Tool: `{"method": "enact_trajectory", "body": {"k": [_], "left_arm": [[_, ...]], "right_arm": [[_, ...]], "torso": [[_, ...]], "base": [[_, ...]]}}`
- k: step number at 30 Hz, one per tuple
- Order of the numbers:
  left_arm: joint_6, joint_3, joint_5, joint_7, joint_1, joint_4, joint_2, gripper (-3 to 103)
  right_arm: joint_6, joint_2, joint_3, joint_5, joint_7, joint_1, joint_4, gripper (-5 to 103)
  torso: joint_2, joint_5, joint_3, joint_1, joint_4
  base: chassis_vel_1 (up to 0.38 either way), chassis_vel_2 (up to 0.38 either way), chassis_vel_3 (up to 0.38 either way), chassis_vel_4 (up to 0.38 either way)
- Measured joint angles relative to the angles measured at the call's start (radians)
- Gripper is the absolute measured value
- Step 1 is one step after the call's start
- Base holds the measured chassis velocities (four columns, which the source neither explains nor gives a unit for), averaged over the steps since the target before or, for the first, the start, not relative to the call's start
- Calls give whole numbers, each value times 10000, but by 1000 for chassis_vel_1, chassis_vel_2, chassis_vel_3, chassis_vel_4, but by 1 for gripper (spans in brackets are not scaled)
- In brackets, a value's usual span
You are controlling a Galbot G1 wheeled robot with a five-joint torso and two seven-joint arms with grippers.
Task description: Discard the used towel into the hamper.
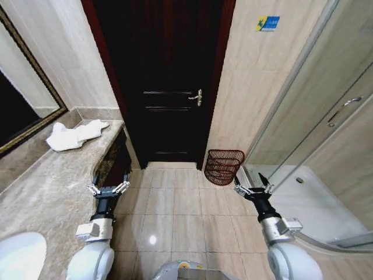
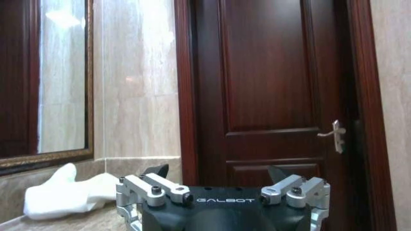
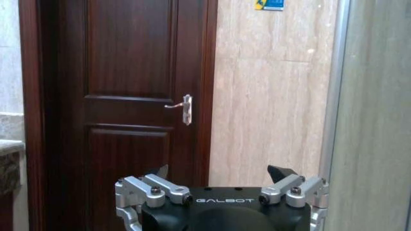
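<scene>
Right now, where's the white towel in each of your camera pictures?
Head view: the white towel lies crumpled on the marble counter, far end, near the mirror corner.
Left wrist view: the towel sits low at the edge, on the counter under the mirror frame.
Right wrist view: not in it.
Shared landmark: the dark door's silver handle.

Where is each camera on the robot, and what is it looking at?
Head view: up on the head, looking down at the floor, door, counter, towel, hamper; both arms show, left gripper and right gripper open.
Left wrist view: behind the left gripper, facing door, towel.
Right wrist view: behind the right gripper, facing the door.
All three share the door.
</scene>
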Motion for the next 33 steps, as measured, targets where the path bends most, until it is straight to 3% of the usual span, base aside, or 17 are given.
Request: {"method": "enact_trajectory", "body": {"k": [15, 33], "left_arm": [[703, -54, 115, -437, 75, -42, 95, 100], [546, 50, 100, -17, 67, 22, -104, 100]], "right_arm": [[-28, -188, 54, 277, 147, 83, -220, 100], [113, -167, 139, 419, -106, -47, -273, 100]], "torso": [[-20, 0, -9, -10, 1], [-28, 0, -14, -15, 1]], "base": [[0, 0, 0, 0], [0, 0, 0, 0]]}}
